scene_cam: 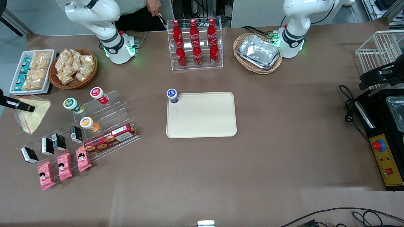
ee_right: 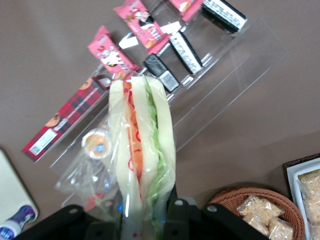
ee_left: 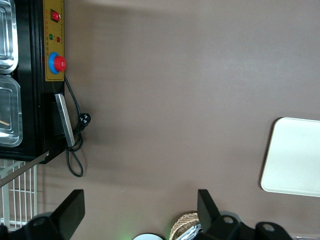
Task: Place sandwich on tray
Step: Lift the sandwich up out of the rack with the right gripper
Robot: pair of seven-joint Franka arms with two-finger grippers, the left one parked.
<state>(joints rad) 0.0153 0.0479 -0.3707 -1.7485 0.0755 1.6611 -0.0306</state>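
Note:
The sandwich is a triangular pale-bread wedge in clear wrap. It hangs in the air at the working arm's end of the table, beside the clear stepped rack. My gripper is shut on it. In the right wrist view the sandwich stands edge-on between the fingers of the gripper, showing its orange, red and green filling. The cream-beige tray lies flat at the table's middle, well away from the sandwich. A blue-capped bottle stands on one of the tray's corners. A corner of the tray also shows in the wrist view.
The rack holds capped bottles, small black cartons and a red cookie box, with pink packets in front. A snack basket and white snack tray lie farther from the camera. A cola rack and foil trays stand near the arm bases.

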